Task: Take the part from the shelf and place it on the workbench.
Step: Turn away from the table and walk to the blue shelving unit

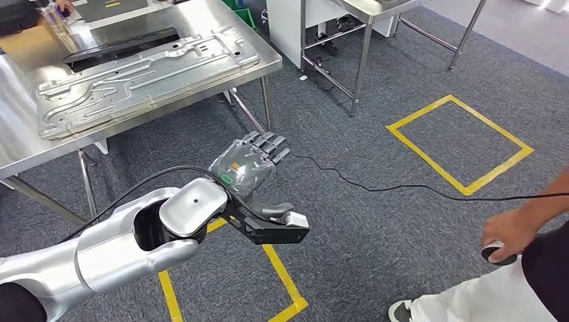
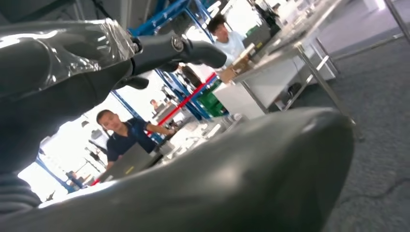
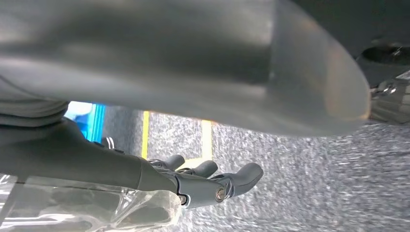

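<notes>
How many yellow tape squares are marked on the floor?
2. One full yellow square lies on the carpet to the right of the steel tables; another sits below the robot's left hand, partly covered by the arm. Others may lie out of frame.

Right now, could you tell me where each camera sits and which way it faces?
Head view: high on the body, looking down at the grey carpet; the left hand hangs beside the steel table.
Left wrist view: behind the left hand, facing tables and people.
Right wrist view: behind the right hand, facing carpet.
Shared: yellow floor tape.
</notes>
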Controlling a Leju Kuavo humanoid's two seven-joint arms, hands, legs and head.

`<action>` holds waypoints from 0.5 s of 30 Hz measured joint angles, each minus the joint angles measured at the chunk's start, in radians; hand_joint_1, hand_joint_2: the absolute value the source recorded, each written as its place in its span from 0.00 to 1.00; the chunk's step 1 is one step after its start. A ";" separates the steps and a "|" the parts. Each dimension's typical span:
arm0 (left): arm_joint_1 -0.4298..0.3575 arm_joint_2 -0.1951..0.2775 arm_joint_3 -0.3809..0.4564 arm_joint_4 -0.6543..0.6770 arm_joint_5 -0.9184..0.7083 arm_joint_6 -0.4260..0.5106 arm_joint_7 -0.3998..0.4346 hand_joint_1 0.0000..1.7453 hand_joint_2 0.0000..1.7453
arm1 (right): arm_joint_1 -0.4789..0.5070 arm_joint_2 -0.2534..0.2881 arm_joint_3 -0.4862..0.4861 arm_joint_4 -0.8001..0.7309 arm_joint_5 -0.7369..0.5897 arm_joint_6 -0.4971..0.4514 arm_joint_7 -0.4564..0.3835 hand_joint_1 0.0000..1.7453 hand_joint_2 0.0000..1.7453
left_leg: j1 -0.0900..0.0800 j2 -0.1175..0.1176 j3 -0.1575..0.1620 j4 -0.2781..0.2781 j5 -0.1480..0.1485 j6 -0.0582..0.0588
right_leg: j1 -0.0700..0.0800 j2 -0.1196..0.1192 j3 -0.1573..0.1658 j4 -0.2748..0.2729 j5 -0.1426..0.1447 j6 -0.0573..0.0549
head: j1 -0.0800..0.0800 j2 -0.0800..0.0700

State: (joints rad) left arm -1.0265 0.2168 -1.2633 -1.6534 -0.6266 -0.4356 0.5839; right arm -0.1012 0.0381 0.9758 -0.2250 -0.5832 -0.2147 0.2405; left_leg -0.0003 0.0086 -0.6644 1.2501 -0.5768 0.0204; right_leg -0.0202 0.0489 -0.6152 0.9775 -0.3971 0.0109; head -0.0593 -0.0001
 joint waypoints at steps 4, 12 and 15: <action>0.003 0.014 0.008 -0.023 0.002 0.006 0.007 0.00 0.00 | -0.001 0.002 0.000 0.000 -0.003 -0.004 -0.004 0.00 0.00 | -0.008 -0.074 0.129 -0.260 0.117 0.038 | 0.001 0.047 -0.007 0.000 0.013 0.008 | 0.000 0.000; 0.010 0.030 0.021 -0.048 0.005 0.027 0.020 0.00 0.00 | 0.002 0.000 -0.001 0.000 -0.014 -0.009 -0.010 0.00 0.00 | -0.008 -0.012 0.151 -0.339 0.163 0.053 | 0.004 -0.021 -0.089 0.149 -0.071 0.044 | 0.006 0.000; 0.032 0.046 0.023 -0.059 0.012 0.032 0.033 0.00 0.00 | 0.002 -0.001 -0.002 0.000 -0.016 -0.009 -0.010 0.00 0.00 | -0.010 0.033 0.147 -0.338 0.164 0.053 | 0.002 -0.040 -0.123 0.268 -0.119 0.050 | 0.007 0.000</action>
State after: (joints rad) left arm -0.9948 0.2624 -1.2401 -1.7125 -0.6149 -0.4041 0.6171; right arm -0.0991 0.0369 0.9734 -0.2247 -0.5996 -0.2239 0.2305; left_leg -0.0098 0.0420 -0.5175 0.9124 -0.4130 0.0733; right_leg -0.0184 0.0086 -0.7380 1.2457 -0.5162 0.0607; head -0.0520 -0.0002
